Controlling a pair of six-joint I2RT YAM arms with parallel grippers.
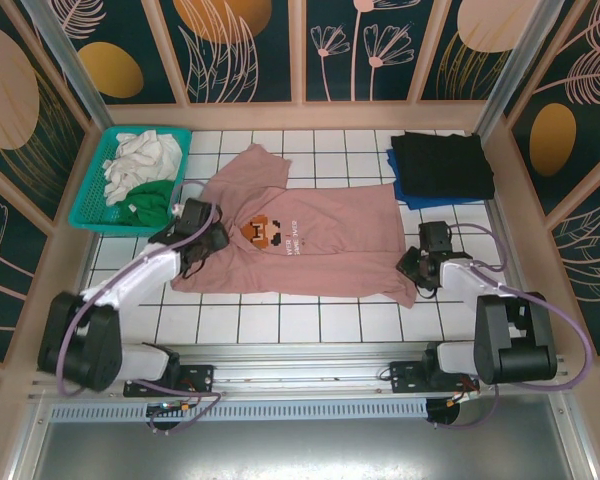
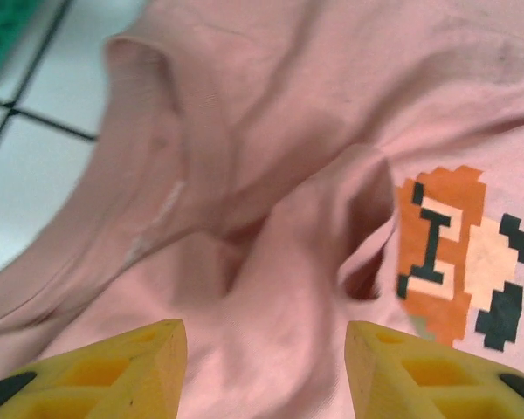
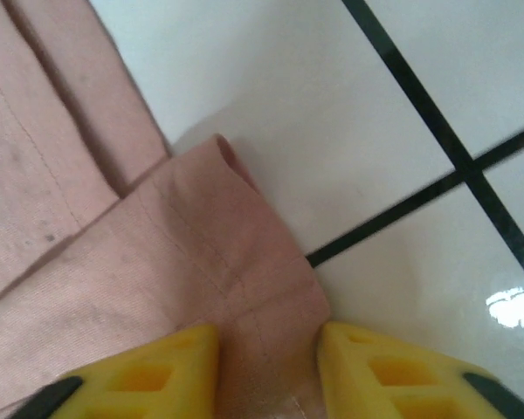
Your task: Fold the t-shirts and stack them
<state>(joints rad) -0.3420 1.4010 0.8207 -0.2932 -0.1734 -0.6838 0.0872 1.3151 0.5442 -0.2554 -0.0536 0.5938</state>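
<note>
- The left gripper (image 2: 266, 349) (image 1: 202, 240) has its two yellow fingers (image 2: 113, 367) well apart. They hang over rumpled cloth just beside the collar and grip nothing.
- The right gripper (image 3: 269, 349) (image 1: 420, 268) has its two fingers (image 3: 157, 367) straddling the hem corner. The cloth lies flat in the narrow gap, and I cannot tell whether they are pinching it.
- One dusty-pink t-shirt (image 1: 310, 240) (image 2: 271, 131) (image 3: 157, 262) lies spread at mid-table. Its collar is toward the left arm and its hem toward the right. One brown-orange pixel print (image 1: 263, 231) (image 2: 458, 253) faces up.
- In the right wrist view, the hem corner ends on white tile, beside a dark grout line.
- One black t-shirt (image 1: 442, 160) lies folded on one blue t-shirt (image 1: 405, 192) at the far right corner, apart from the pink one.
- One teal basket (image 1: 92, 185) at the far left holds one white t-shirt (image 1: 140, 160) and one green t-shirt (image 1: 150, 202).
- That makes five shirts.
- The table (image 1: 280, 320) shows bare tile along the near side and behind the pink shirt, between the basket and the stack.
</note>
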